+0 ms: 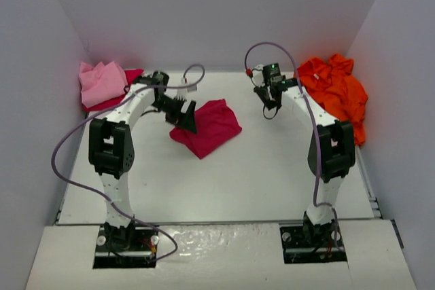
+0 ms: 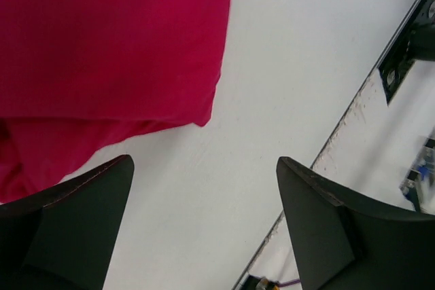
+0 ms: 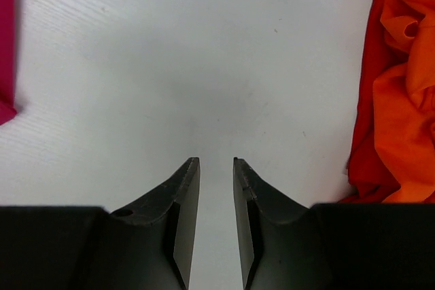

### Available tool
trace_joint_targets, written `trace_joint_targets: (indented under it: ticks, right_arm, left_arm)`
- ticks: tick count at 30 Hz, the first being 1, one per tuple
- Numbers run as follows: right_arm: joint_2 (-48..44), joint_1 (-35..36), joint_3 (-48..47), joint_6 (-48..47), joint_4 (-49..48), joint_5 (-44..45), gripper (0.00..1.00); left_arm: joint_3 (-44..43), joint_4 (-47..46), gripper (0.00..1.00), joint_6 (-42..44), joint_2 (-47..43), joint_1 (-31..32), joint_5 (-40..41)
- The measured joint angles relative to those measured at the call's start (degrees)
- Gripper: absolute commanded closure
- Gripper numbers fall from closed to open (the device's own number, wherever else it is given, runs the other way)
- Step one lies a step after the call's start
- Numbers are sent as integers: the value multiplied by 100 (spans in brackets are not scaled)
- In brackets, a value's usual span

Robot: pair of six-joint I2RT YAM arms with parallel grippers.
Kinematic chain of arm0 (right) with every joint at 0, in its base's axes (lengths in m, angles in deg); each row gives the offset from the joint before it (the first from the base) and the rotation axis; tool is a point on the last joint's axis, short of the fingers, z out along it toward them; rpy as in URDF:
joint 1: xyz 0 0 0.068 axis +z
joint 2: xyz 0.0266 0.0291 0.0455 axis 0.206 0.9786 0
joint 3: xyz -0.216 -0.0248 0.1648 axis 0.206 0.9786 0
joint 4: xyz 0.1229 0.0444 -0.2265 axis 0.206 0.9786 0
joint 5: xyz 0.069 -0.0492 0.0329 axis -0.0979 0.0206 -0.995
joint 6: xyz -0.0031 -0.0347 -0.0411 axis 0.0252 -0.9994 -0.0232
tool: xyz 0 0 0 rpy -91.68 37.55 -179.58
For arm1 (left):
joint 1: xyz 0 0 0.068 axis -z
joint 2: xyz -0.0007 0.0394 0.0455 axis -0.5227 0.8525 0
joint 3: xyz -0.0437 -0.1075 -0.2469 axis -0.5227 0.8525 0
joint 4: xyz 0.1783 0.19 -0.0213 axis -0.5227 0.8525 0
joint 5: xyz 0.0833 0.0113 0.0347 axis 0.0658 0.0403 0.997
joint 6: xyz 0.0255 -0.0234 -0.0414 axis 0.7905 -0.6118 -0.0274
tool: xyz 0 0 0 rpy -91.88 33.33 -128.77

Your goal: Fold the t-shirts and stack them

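Roughly folded crimson t-shirt (image 1: 212,127) lies mid-table, left gripper (image 2: 204,164) wide open and empty at its left edge, right gripper (image 3: 216,161) barely parted, empty, near the crumpled orange t-shirt (image 1: 336,92) far right; likely next: stacking it by the pink t-shirt (image 1: 100,81), far left.

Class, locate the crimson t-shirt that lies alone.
Top view: the crimson t-shirt lies on the table, left of centre, beside the left gripper, between the pink t-shirt far left and the orange pile far right.
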Motion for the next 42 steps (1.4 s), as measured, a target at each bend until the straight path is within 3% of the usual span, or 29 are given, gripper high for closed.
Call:
trace_joint_targets:
  ticks: [6,20,27,36,42]
  right_arm:
    - [-532,1,357,5,89,-38,75]
    - [-688,-10,415,95,88,-168,75]
    - [-522,-10,432,160,90,-412,75]
    - [-265,2,445,242,137,-917,75]
    - [-101,63,445,254,205,-1037,76]
  left_arm:
    - [1091,277,22,-6,490,-64,148]
    - [1111,141,27,-486,536,-322,355]
    - [-499,730,28,-1017,1540,-320,378]
    - [-3492,1230,28,-1262,3034,-186,513]
    - [-4249,1246,31,-1257,3372,26,781]
